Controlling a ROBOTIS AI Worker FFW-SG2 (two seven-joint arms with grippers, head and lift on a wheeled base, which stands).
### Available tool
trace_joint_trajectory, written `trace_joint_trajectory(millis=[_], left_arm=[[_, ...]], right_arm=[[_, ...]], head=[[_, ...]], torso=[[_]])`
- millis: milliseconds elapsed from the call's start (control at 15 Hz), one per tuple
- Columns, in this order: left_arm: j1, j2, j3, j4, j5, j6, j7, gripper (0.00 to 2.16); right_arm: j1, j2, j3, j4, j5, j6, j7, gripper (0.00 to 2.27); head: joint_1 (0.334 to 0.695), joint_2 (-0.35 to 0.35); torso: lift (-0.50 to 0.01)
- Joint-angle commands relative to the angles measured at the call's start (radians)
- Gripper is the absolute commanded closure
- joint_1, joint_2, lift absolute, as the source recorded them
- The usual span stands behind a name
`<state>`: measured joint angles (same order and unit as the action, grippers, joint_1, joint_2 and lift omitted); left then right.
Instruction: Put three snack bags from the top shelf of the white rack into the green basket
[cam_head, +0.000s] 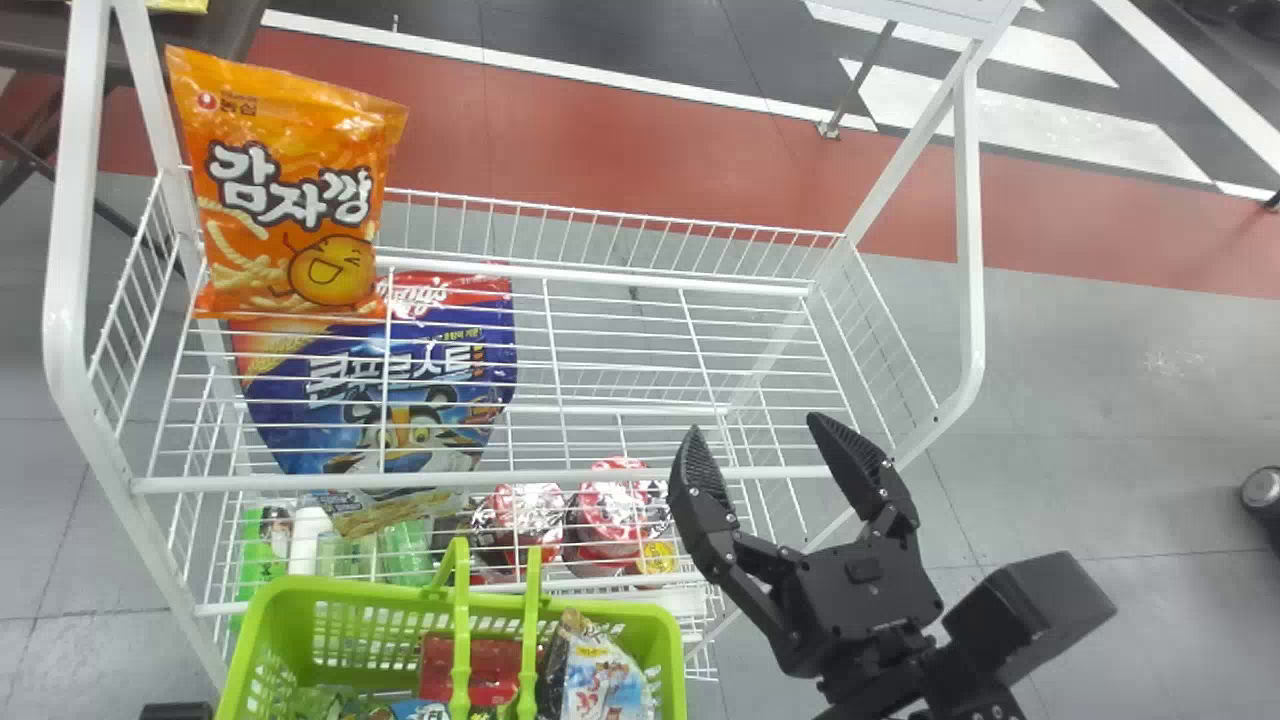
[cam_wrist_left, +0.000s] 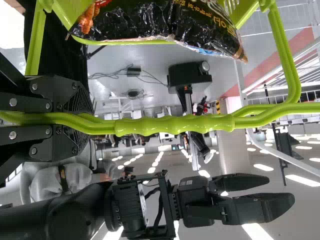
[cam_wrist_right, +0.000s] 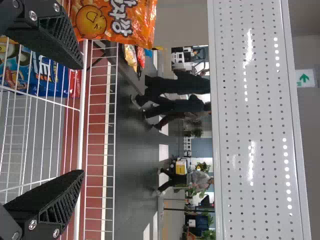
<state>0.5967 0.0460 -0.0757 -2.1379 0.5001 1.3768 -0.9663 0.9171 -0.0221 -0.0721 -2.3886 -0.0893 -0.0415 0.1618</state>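
The left gripper (cam_wrist_left: 84, 119) has its jaws closed around the handle (cam_wrist_left: 175, 125) of the green basket (cam_head: 258, 650), which holds several packs. The right gripper (cam_head: 754, 423) is empty, its jaws spread wide above the right part of the white rack (cam_head: 480, 481). An orange snack bag (cam_head: 290, 190) stands at the top shelf's left end; a blue bag (cam_head: 345, 425) lies beneath the shelf's wires.

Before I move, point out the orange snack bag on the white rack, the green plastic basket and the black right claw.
Orange snack bag (cam_head: 290, 190), head view: middle of its printed front.
Green plastic basket (cam_head: 350, 592), head view: its far rim.
Black right claw (cam_head: 757, 425), head view: midway between its fingertips.
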Motion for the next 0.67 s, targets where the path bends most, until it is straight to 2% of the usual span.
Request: trace_joint_trajectory(millis=[0, 600], left_arm=[[0.0, 0.0, -0.001, 0.0, 0.0, 0.0, 0.0, 2.15], [0.003, 0.002, -0.001, -0.007, 0.0, 0.003, 0.001, 2.15]], right_arm=[[0.003, -0.004, 0.0, 0.006, -0.001, -0.017, -0.002, 0.07], [0.009, -0.007, 0.002, 0.008, -0.02, -0.048, -0.008, 0.07]], head=[[0.695, -0.35], [0.695, -0.35]], torso=[[0.0], [0.0]])
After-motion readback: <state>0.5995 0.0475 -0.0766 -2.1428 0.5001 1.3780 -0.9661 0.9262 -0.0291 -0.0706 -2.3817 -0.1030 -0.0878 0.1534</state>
